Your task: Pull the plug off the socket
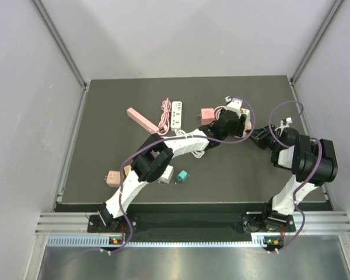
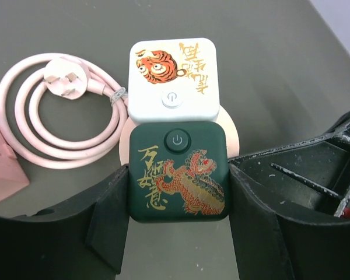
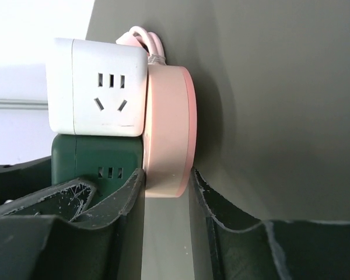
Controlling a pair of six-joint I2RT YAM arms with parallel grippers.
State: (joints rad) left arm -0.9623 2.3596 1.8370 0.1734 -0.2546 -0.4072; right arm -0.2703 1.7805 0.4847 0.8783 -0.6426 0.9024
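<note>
A round pink socket (image 3: 169,134) is held just above the dark table with two cube plugs pushed into it. One is white with a tiger print (image 2: 174,79), the other dark green with a dragon print (image 2: 176,175). My left gripper (image 2: 178,201) is shut on the green plug, its fingers pressed against both side faces. My right gripper (image 3: 166,178) is shut on the rim of the pink socket, one finger on each flat face. In the top view both grippers meet at the socket (image 1: 240,127) at the back right of the table.
The socket's pink cord (image 2: 58,111) lies coiled to its left, beside a pink cube adapter (image 2: 3,169). Further left are a white power strip (image 1: 177,114) and a pink power strip (image 1: 143,119). Small adapters (image 1: 112,178) (image 1: 182,175) lie near the left arm's base.
</note>
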